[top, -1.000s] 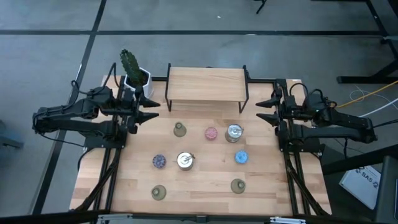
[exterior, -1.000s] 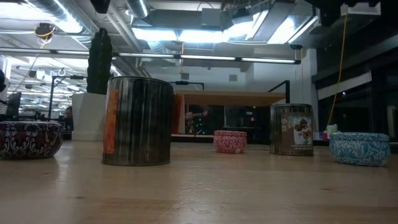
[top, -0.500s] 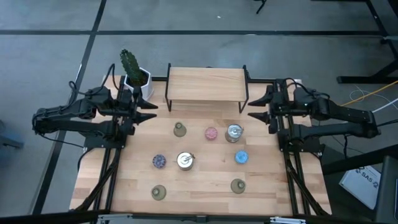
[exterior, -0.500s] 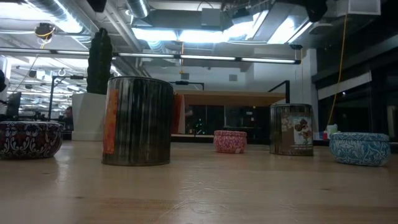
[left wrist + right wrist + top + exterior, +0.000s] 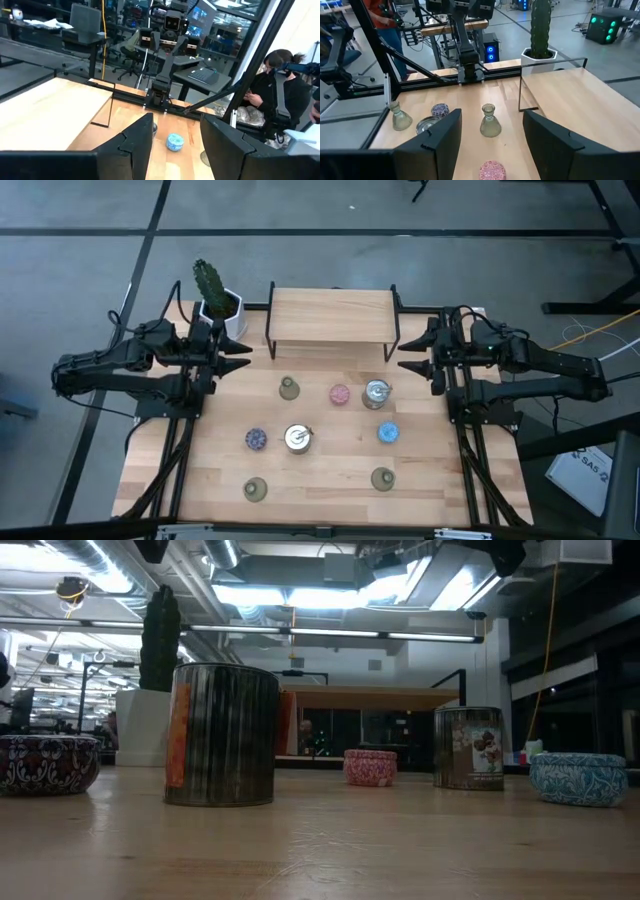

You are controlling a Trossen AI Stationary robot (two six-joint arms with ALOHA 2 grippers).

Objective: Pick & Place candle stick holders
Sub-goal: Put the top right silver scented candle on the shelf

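The candle stick holders stand on the wooden table (image 5: 215, 480). The three olive-green flared ones are the far one (image 5: 289, 388) and two near ones (image 5: 255, 490) (image 5: 382, 478). The round ones are pink (image 5: 340, 394), blue (image 5: 388, 432) and dark speckled (image 5: 256, 439). The two silvery cups stand apart (image 5: 376, 393) (image 5: 297, 438). My left gripper (image 5: 241, 358) is open and empty above the table's far left. My right gripper (image 5: 408, 359) is open and empty at the far right, beside the shelf. Its wrist view shows the far olive holder (image 5: 490, 122) ahead.
A raised wooden shelf (image 5: 332, 317) on black legs stands at the far middle. A white pot with a green cactus (image 5: 215, 300) sits at the far left, close to my left gripper. A person sits beyond the table in the left wrist view (image 5: 280, 95).
My right gripper has gone toward the table's left, in over the table's far right, and then kept still. It has stayed open.
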